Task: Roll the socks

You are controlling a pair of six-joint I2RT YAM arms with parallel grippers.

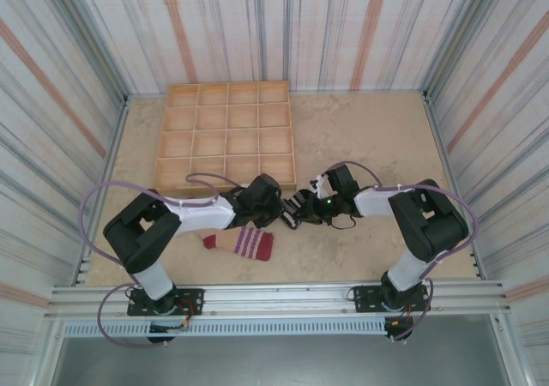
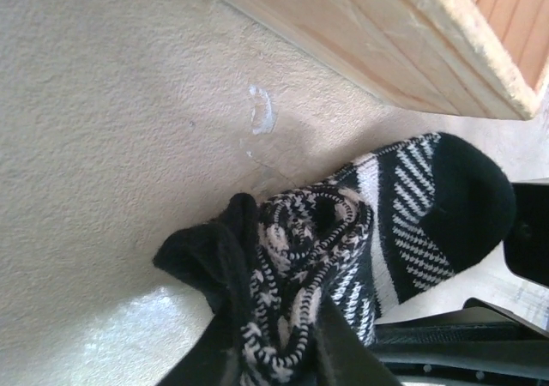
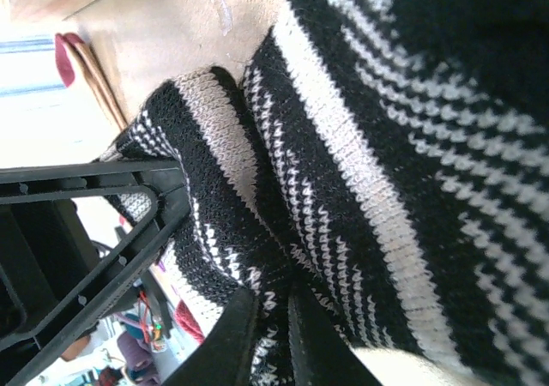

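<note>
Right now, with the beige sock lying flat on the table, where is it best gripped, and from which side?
Probably at its dark red cuff, the wider right-hand end, from straight above. The beige sock lies flat, apart from the black sock, so an end edge gives the easiest fabric to pinch.

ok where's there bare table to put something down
Free: the table right of the tray; also the near strip right of the beige sock. Crowded: the middle, where the left arm and right arm meet over the black sock.
</note>
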